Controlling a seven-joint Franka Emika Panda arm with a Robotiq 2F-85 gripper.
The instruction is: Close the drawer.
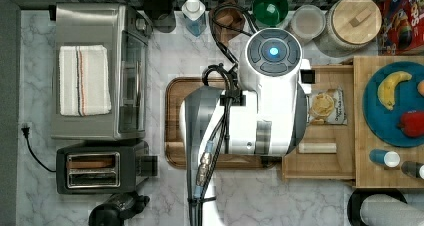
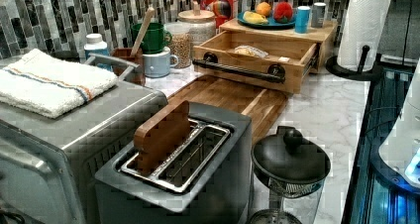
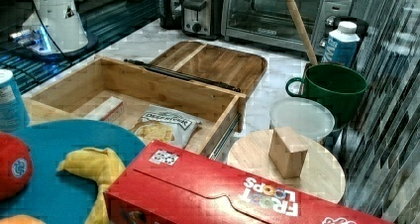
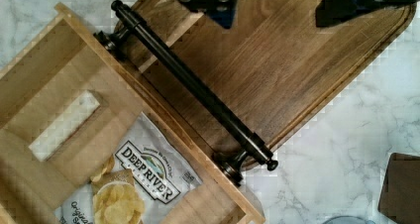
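drawer [image 4: 74, 110] pulled out over the counter by the walnut board [image 4: 277, 70], claw [image 4: 277, 3] wide and empty above the board, so best press squarely on the black handle [image 4: 193, 85] mid-bar and push straight in.

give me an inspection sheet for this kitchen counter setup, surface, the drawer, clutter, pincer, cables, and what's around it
Surface: white marble counter, with a dark walnut board lying on it.
Job's things: drawer pulled open, black bar handle over the board's edge; a chip bag and a small pale box lie inside.
Clutter: toaster, toaster oven with a folded towel, green mug, cereal box, blue plate with a banana.
Pincer: pincer open, above the board, apart from the handle.
Cables: black bundle along the arm; toaster cord loose on the counter.
Surroundings: striped tile backsplash.
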